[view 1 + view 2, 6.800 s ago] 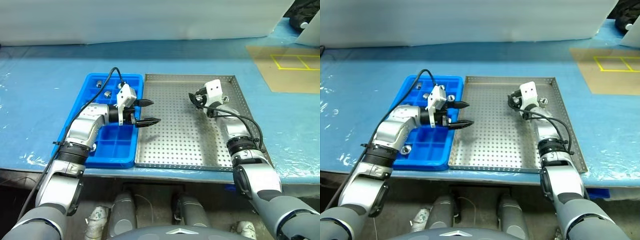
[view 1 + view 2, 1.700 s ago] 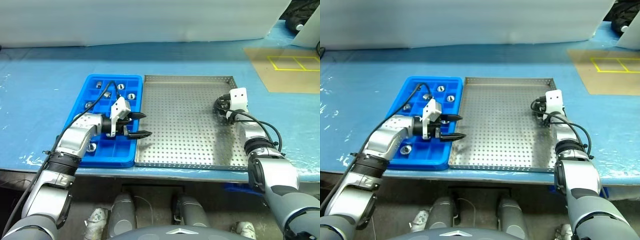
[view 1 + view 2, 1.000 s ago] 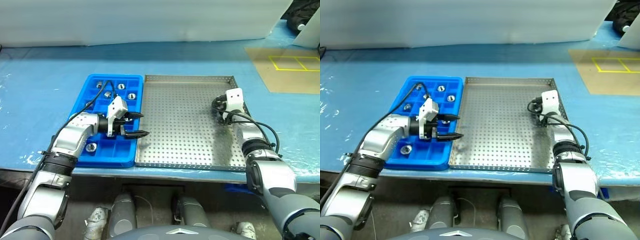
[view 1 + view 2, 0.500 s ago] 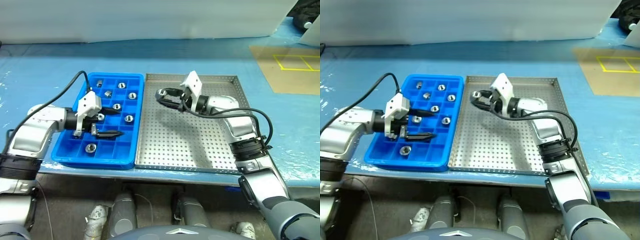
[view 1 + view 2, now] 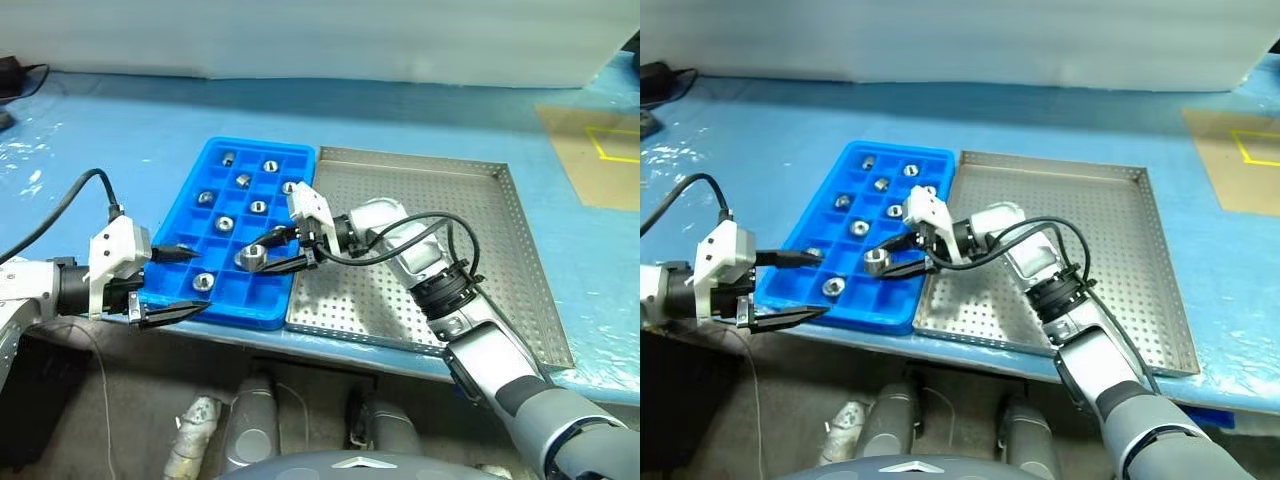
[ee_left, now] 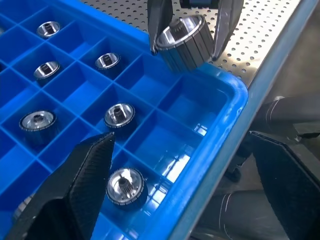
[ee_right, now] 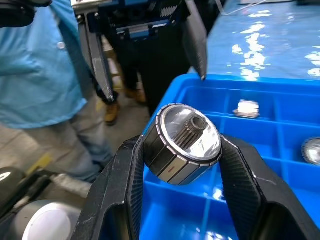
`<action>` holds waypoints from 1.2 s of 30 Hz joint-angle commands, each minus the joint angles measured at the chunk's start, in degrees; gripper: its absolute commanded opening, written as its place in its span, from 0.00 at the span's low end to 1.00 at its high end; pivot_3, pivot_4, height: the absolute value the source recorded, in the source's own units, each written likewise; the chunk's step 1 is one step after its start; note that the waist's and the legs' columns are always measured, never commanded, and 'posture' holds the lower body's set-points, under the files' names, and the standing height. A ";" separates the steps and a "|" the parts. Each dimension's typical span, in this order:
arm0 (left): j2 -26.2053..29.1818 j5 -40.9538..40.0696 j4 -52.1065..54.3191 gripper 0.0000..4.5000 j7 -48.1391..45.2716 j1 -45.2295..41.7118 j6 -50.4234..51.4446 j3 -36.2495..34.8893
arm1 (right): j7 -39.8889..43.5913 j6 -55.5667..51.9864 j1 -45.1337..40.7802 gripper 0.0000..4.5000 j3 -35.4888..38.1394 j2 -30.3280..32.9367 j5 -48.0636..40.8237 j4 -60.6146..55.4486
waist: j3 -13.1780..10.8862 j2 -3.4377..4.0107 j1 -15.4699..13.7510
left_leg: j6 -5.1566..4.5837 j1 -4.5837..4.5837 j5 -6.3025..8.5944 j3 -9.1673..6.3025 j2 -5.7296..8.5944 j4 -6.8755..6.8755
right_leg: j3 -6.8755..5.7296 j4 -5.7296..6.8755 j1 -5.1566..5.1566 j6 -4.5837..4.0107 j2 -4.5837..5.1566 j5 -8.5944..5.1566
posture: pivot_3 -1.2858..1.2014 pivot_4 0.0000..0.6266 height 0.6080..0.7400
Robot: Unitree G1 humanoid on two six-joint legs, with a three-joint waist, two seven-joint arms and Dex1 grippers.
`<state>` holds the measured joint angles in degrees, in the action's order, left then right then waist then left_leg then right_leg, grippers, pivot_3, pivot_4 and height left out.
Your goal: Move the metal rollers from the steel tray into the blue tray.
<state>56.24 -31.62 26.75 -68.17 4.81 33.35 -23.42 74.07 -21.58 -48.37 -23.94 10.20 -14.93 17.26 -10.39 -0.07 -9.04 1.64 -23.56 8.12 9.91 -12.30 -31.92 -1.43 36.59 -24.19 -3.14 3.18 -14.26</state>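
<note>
At the far left, the left tool [image 5: 172,284] is seen with its two black fingers spread wide and nothing between them; it is positioned at the near left corner of the blue tray [image 5: 222,172], one fingertip reaching over the tray's left rim and the other lying just outside the near rim. The blue tray is set on the blue-covered bench [image 5: 120,140], and its long right side is placed directly against the left rim of the steel tray [image 5: 500,180]. Metal rollers [image 5: 225,223] are observed lying singly in separate compartments of the blue tray, mostly in the far and middle rows, with one more in a compartment near the front edge. The compartments at the near right corner are seen to be unoccupied in the left wrist view. The right tool [image 5: 268,255] is extended leftward across the shared rims and is closed on one metal roller [image 5: 251,256], which is gripped by its ribbed side between the two fingers and held above the near right part of the blue tray, clear of the compartment floor. In the right wrist view, a person in a light blue garment [image 7: 35,65] is visible standing beyond the bench edge. The perforated floor of the steel tray is recorded as bare.
</note>
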 commanded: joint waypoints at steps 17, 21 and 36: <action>-0.59 -3.85 2.26 1.00 4.38 -2.60 0.76 3.83 | 4.14 2.62 1.80 0.62 -1.20 0.35 4.15 4.71 | 0.03 -0.03 -1.04 | 0.07 0.02 -0.05 -0.07 -0.03 -0.02 | 0.03 0.09 -0.03 0.01 -0.07 0.00 | 0.64 0.24 1.00; -0.43 -3.43 0.54 1.00 4.09 -4.90 0.39 5.57 | 1.82 1.38 1.43 0.85 -0.89 0.09 4.93 4.58 | 0.03 -0.03 -1.06 | 0.11 0.03 -0.07 -0.06 -0.04 -0.05 | 0.03 0.11 -0.03 0.01 -0.15 0.01 | 0.63 0.24 1.00; -16.63 7.37 -23.52 1.00 7.95 -32.38 -10.35 24.42 | -6.91 -6.48 2.48 0.85 14.54 10.65 -0.91 -10.56 | 0.07 -0.05 -0.62 | 0.40 0.09 -0.24 -0.06 0.14 -0.40 | 0.06 0.33 0.18 0.11 -0.13 0.10 | 0.54 0.24 1.00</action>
<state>41.29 -26.24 6.38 -60.73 -24.96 26.14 -1.14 68.96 -26.84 -46.06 -13.46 19.17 -13.98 10.20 -10.32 -0.12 -9.65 2.04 -23.47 7.87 9.83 -12.08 -32.34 -1.36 36.89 -23.96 -2.97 3.05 -14.13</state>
